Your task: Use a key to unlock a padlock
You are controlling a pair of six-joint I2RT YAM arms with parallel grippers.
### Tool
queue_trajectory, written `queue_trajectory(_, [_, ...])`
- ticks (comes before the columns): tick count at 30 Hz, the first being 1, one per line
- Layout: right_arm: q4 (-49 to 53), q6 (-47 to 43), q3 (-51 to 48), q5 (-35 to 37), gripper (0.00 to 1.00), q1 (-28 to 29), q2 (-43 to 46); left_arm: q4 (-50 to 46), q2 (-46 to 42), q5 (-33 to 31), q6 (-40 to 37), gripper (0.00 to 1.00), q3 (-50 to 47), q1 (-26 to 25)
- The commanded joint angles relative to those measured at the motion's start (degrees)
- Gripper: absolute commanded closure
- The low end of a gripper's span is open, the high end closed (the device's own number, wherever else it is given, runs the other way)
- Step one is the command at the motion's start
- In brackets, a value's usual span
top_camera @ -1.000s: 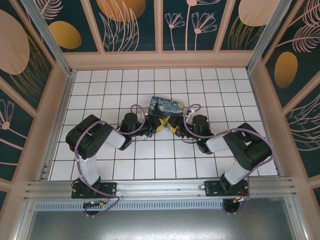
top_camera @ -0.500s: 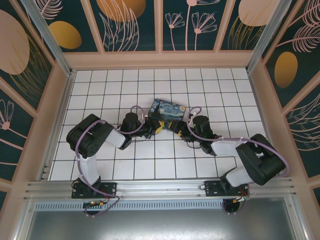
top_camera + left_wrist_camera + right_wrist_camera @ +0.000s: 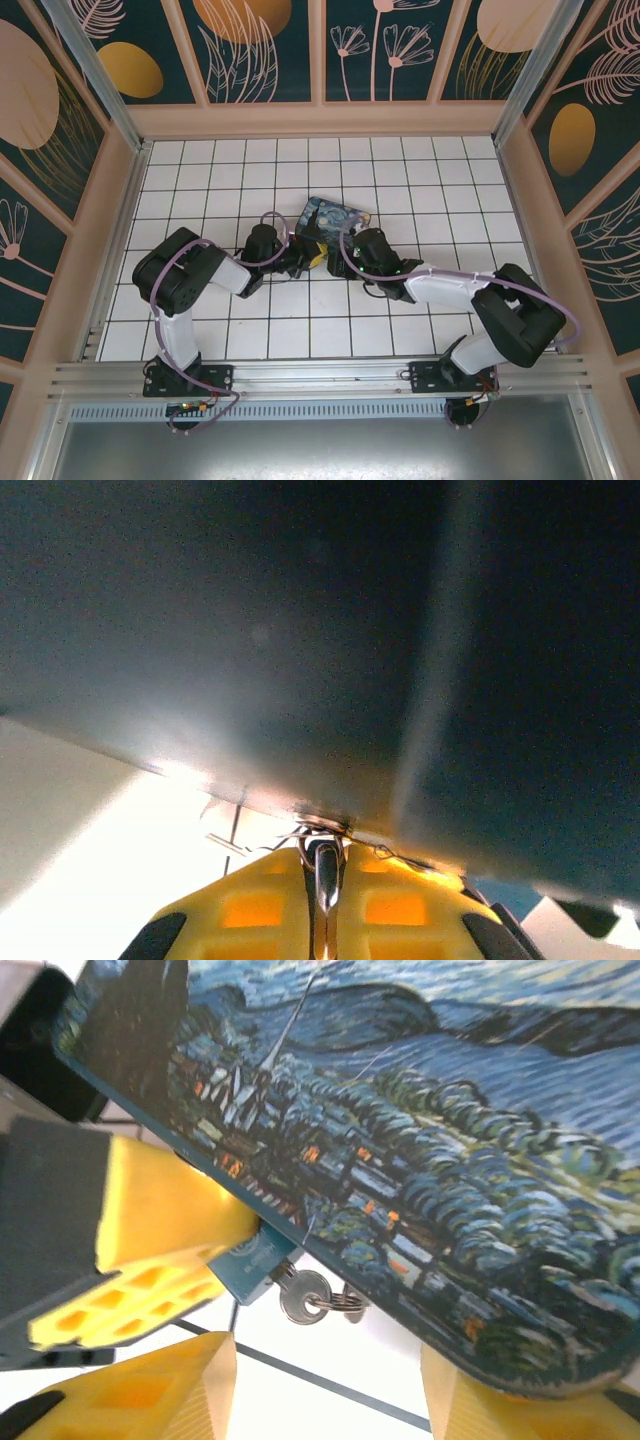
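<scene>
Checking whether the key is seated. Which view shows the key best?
Right wrist: the key, head and ring, sits sharp and close at the end of the teal padlock. Left wrist gives a blurred metal sliver between the left fingers; in top external it is too small to tell.

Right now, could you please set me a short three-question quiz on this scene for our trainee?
1. Fill in: the right gripper has its jaws ___.
2. What holds the padlock? A) the left gripper; B) the right gripper; C) nothing, it lies free on the tiles.
3. True or false: the key is in the padlock.

Key: 1 open; 2 A; 3 true.
</scene>
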State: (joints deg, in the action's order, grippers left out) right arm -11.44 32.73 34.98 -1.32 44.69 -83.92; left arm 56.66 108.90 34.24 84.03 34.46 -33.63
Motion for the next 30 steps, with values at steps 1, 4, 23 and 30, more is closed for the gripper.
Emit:
queue_trajectory(1, [3.2,-6.5,2.2,8.1,0.51,1.8,-1.4,-1.2,-2.3,2.6,-0.8,1.00,1.1,-0.1])
queue_trajectory(4, [4.3,-9.1,3.0,12.1,0.52,3.9,-2.1,-2.9,-2.9,2.5,-1.4,1.00,1.6,-0.1])
queue_trajectory(23, [7.5,-15.9,11.1,28.3,0.63,9.7,-9.8,-6.1,-4.6,2.9,-2.4,1.00,2.0,-0.1])
queue_trajectory(30, [6.9,-16.2,14.0,28.7,0.68,9.7,-11.5,-6.2,-4.7,3.0,-2.5,1.00,1.5,-0.1])
